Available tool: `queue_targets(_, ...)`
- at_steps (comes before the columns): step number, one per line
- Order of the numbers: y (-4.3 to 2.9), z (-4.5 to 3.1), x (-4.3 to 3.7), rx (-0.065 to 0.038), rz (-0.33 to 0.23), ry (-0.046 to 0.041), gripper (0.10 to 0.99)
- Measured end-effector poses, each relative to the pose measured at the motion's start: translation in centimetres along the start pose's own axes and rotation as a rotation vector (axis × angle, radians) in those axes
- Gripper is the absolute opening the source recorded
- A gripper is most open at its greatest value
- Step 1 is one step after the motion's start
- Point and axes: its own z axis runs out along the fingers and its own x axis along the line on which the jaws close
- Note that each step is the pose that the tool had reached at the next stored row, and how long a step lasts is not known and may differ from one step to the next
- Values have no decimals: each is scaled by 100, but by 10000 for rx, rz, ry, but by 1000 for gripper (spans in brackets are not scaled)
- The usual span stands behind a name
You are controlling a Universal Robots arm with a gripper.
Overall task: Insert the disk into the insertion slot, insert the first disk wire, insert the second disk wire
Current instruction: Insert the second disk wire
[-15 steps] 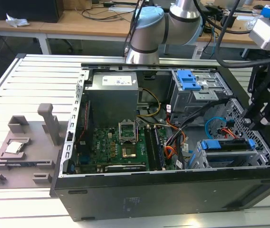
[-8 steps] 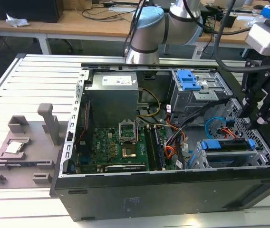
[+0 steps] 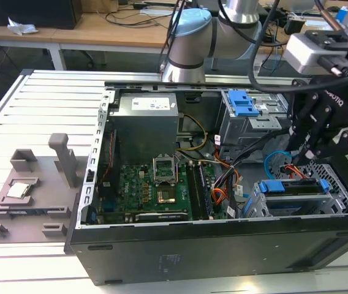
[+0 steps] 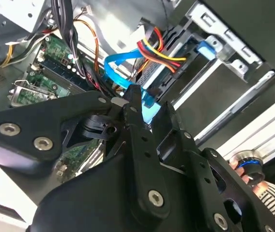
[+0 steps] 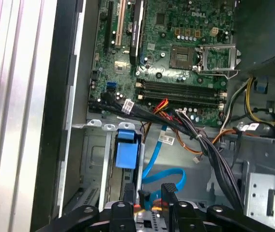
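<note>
**On the slatted table**

A pale table point(image 3: 15, 110) of long grooved metal slats carries everything here. Sitting square on it, toward the exterior view's right, is the open black computer case point(image 3: 223, 251), lying on its side. Just beside it, on the exterior view's left, lies a grey fixture plate point(image 3: 33, 196) with raised blocks and an upright post; a small silvery square, possibly a processor point(image 3: 18, 190), rests in one of its pockets.
</note>
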Motion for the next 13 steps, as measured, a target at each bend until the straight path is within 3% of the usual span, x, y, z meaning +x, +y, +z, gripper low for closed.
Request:
queue_targets(8, 10, 40, -2, -13, -106, 96, 349)
queue_targets(9, 10, 40, -2, -16, -105, 114, 282)
queue_targets(10, 10, 39, -1, -17, -105, 126, 282)
queue_targets(11, 10, 39, -2, -20, -104, 147, 165)
queue_targets(13, 10, 40, -2, -23, -103, 166, 161)
